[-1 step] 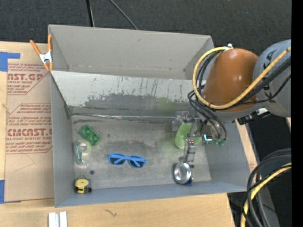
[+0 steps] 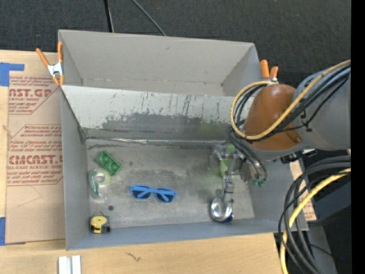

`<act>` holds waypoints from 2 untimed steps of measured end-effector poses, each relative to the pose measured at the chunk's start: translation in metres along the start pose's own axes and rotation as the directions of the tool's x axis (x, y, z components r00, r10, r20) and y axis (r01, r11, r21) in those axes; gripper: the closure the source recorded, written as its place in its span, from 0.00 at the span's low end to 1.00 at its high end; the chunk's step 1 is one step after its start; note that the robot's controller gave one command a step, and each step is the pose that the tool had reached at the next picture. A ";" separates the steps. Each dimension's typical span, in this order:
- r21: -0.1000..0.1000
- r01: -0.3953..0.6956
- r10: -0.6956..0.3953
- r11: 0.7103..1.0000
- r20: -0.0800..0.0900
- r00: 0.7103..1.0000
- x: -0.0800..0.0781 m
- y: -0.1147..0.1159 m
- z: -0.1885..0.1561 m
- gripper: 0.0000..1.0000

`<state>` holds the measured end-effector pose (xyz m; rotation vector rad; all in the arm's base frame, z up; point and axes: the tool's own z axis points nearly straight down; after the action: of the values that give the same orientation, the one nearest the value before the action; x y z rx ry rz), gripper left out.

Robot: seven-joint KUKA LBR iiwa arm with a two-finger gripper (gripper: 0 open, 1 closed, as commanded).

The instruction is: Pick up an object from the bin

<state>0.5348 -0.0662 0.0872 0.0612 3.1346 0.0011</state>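
Note:
My gripper (image 2: pixel 235 165) hangs low at the bin's right side, just under the orange wrist cover. A shiny metal spoon-like thing (image 2: pixel 221 209) lies right below it, with its round bowl near the front wall and its thin handle running up toward the gripper. Whether the gripper touches the handle I cannot tell. A small pale green thing (image 2: pixel 227 153) shows at the gripper's upper left edge. Blue sunglasses (image 2: pixel 153 193) lie on the floor to the left of the gripper, well apart from it.
On the bin's left lie a green toy block (image 2: pixel 108 163), a clear round tape-like thing (image 2: pixel 98 182) and a small yellow tape measure (image 2: pixel 100 224) in the front left corner. The arm and its cables crowd the right wall.

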 end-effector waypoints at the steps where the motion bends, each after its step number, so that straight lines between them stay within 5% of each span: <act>1: 0.002 0.220 -0.220 0.976 -0.004 0.976 -0.011 -0.056 0.018 0.00; 2: 0.001 0.233 -0.233 0.972 -0.004 0.972 -0.011 -0.088 0.013 0.00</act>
<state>0.5424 -0.1550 0.0744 -0.3075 3.1240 -0.0031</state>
